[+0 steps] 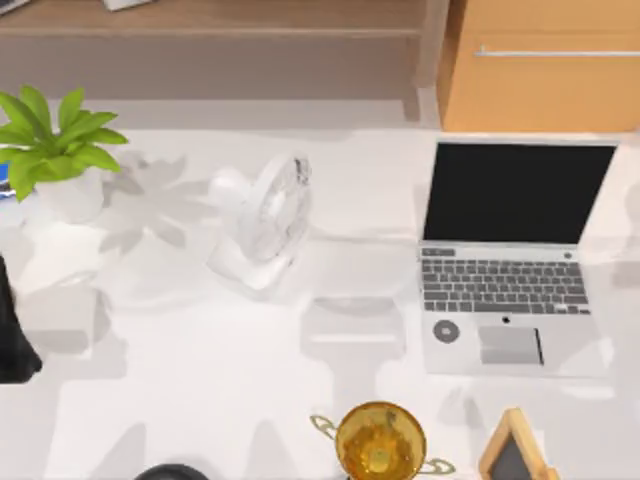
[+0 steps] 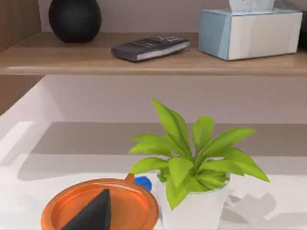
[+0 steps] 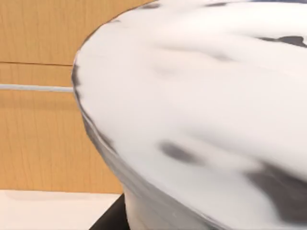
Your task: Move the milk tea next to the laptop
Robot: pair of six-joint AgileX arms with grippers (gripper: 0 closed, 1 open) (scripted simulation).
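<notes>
Looking early: table beside laptop (image 1: 505,290) is bare, so move seems undone. L gripper (image 2: 93,213) hangs over orange disc (image 2: 60,211) by plant (image 2: 192,158), lower frame; grip can't tell.

The setting appears to be a home office or study. A white table (image 1: 200,380) carries an open laptop (image 1: 505,255), a desk fan (image 1: 262,220) and a potted plant (image 1: 55,150). Behind it stand a wooden shelf (image 2: 144,60) holding a remote control (image 2: 149,48) and a tissue box (image 2: 249,32), and a wood-fronted drawer unit (image 1: 545,70).
</notes>
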